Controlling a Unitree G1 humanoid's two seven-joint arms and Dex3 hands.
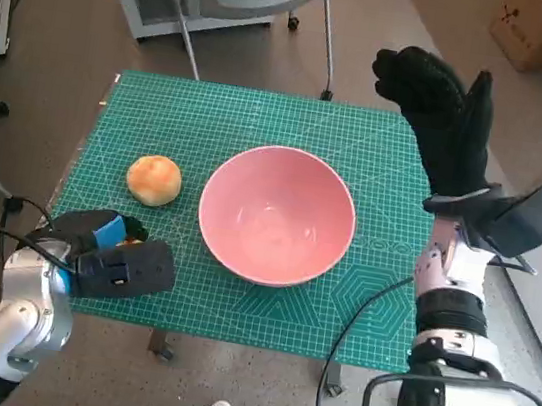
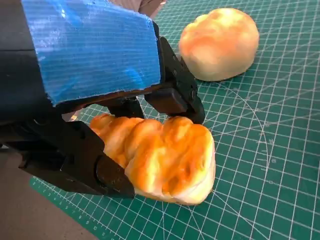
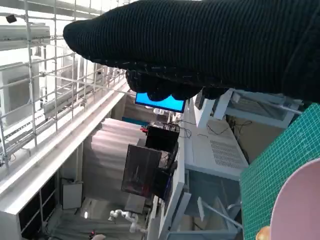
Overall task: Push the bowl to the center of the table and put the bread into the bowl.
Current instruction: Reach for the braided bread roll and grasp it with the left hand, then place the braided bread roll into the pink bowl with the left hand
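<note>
Left hand (image 2: 95, 100): closed around a ridged bread piece (image 2: 160, 160); black fingers (image 2: 175, 97) pressing on its top and far side, another part of the hand under its near end. Bread resting on or just above the green cutting mat (image 2: 260, 165); contact with the mat not resolvable.
Bread axis: long axis running across the grip, from the fingers outward toward the mat; free end sticking out past the fingers.
Second bread: round bun (image 1: 154, 180) lying loose on the mat, just beyond the left hand, untouched.
Bowl (image 1: 277, 214): pink, upright, nothing in it, sitting about mid-table; judged already centred or close to it.
Key relation: bowl lying to the right of the left hand (image 1: 107, 256), beyond the held bread's free end; round bun between hand and far table edge, beside the bowl's left rim, near it but apart. Left hand far nearer both breads than the right.
Right hand (image 1: 445, 111): gloved, raised off the table near the far right corner, fingers extended and close together, holding nothing.
Next move, judged: lift, carry rightward over the rim, release.
Hidden: held bread almost wholly masked by the hand in the head view; underside grip unclear; right wrist view showing only a sliver of bowl rim and mat.
</note>
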